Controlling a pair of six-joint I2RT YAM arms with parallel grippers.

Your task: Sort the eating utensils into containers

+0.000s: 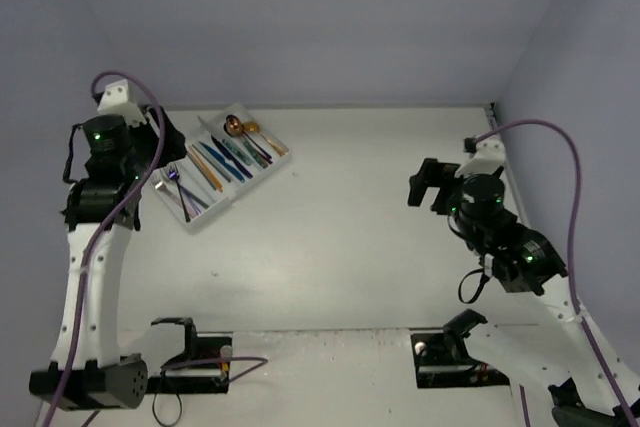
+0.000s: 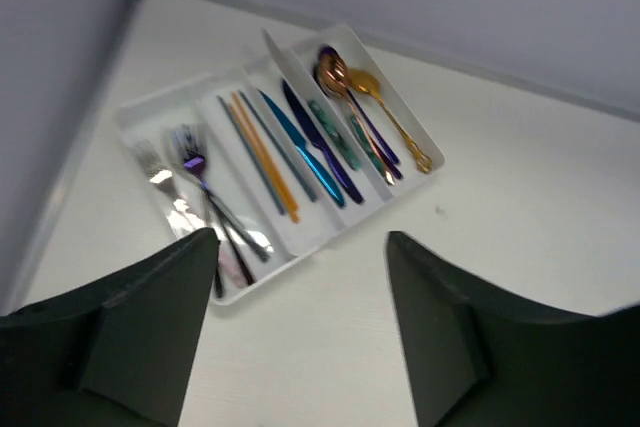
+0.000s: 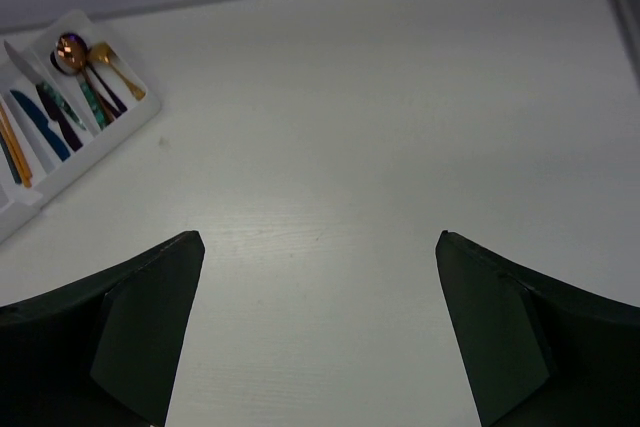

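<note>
Inside the tray (image 2: 160,112), forks (image 2: 190,162), chopsticks (image 2: 262,152), knives (image 2: 310,147) and spoons (image 2: 340,77) are grouped; the left end effector (image 2: 300,277) and right end effector (image 3: 320,247) are held spread, empty.

Utensils (image 2: 305,152) inside tray (image 2: 228,172) compartments, far left of table (image 1: 380,227) (forks (image 2: 185,152) leftmost, spoons (image 2: 335,75) rightmost)

The tray (image 2: 312,243) is translucent white, unpatterned. Utensil colours: copper spoon (image 2: 330,75), gold spoon (image 2: 395,122), purple spoon (image 2: 375,132); bright blue knife (image 2: 300,147), dark purple knife (image 2: 320,142), teal knife (image 2: 335,135) with mottled marking; gold-orange chopsticks (image 2: 265,157), grey-blue chopsticks (image 2: 249,154); silver fork (image 2: 152,162), purple-tinted fork (image 2: 192,161). The table (image 1: 380,227) is plain white, the walls (image 1: 300,17) pale lavender, the cables (image 1: 575,197) purple. The left gripper (image 2: 300,235) and right gripper (image 3: 320,235) are matt dark grey.
</note>
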